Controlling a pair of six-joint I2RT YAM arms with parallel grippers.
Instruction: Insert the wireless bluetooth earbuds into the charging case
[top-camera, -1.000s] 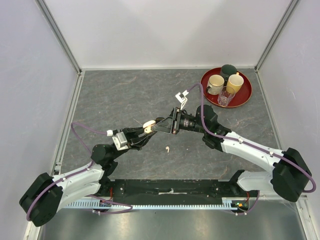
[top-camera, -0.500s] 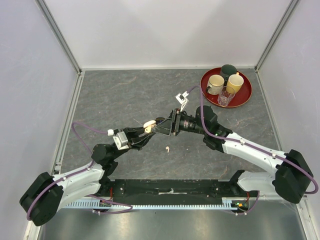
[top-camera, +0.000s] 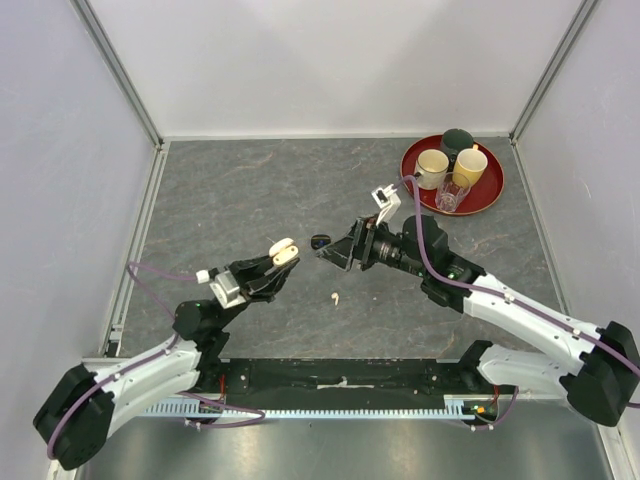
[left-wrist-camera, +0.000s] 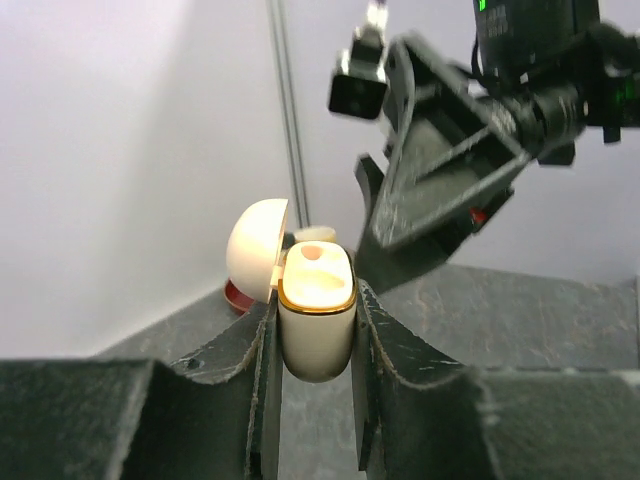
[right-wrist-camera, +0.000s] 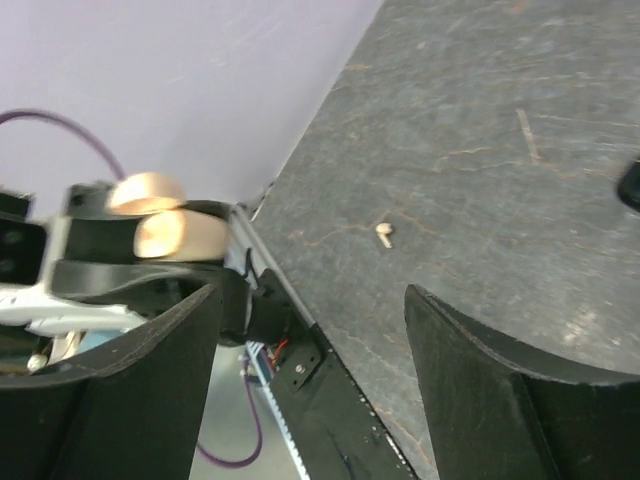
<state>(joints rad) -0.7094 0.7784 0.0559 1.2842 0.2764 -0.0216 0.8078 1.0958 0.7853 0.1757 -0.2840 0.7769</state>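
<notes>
My left gripper (top-camera: 277, 262) is shut on a cream-white charging case (top-camera: 284, 250) and holds it upright above the table, lid open. In the left wrist view the case (left-wrist-camera: 315, 325) sits between the fingers (left-wrist-camera: 240, 360), its lid (left-wrist-camera: 257, 250) swung left; a cup on the tray shows behind it. My right gripper (top-camera: 336, 252) is open and empty, a little right of the case; its jaws (right-wrist-camera: 310, 300) stand wide apart. One cream-white earbud (top-camera: 334, 297) lies on the table between the arms and also shows in the right wrist view (right-wrist-camera: 384, 233). The other buds are out of view.
A small black rounded object (top-camera: 320, 241) lies on the table just beyond the right gripper's tips. A red tray (top-camera: 492, 195) at the back right holds a cream cup (top-camera: 432, 165), a yellow cup (top-camera: 470, 165), a glass and a dark cup. Walls enclose the table.
The two grippers were together at the case; now they are apart. My right gripper has drawn back to the right, and my left has drawn back to the left with the case.
</notes>
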